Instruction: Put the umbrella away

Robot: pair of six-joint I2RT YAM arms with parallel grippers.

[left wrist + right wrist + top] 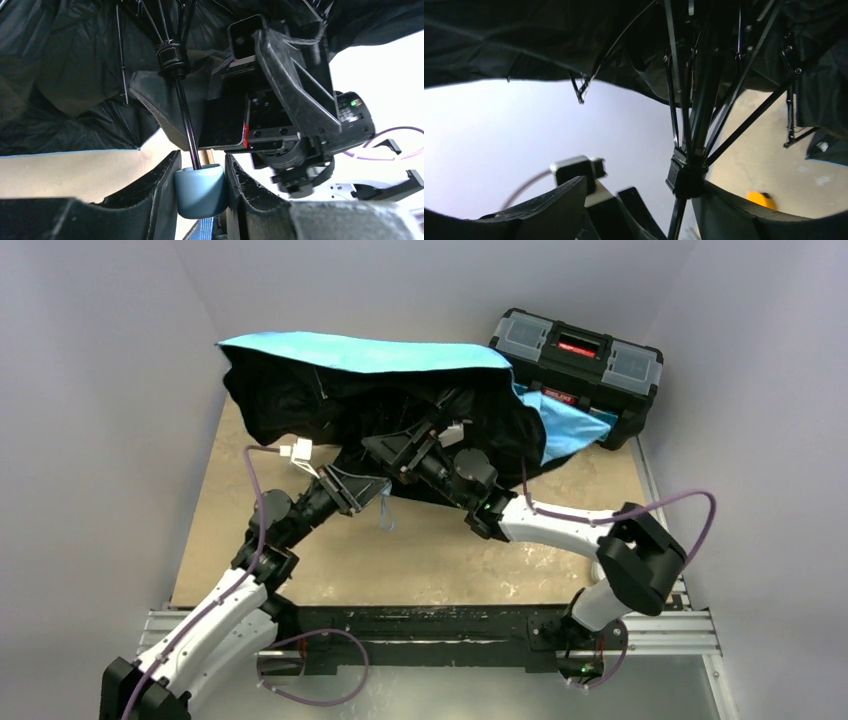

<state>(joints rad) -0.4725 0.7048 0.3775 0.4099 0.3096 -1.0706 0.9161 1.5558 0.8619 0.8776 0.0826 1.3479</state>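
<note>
Top view: the umbrella [370, 352] stands spread but slack over the rear of the tabletop [430, 565]. Its light blue outer face is turned upward and its black lining faces the arms. One blue fold of the canopy reaches the front of the black toolbox [580, 355] in the rear right corner. Both arms reach forward to the open side of the canopy and come close together near its front edge.

Left wrist view: the left gripper [200, 172] is closed on the pale blue handle [200, 192], and its two fingers [160, 190] press against opposite sides of the handle. A blue strap [204, 229] hangs below the handle. The black shaft [185, 120] rises from the handle at a slight tilt to the runner [172, 57], from which thin ribs fan out into the black fabric. The body of the other arm's gripper sits just beside the shaft.

Right wrist view: the right gripper [641, 187] is spread wide and holds nothing. The runner lies between its fingers [744, 215], close against one and well apart from the other. A small orange object [761, 199] rests on the tabletop behind that finger.
</note>
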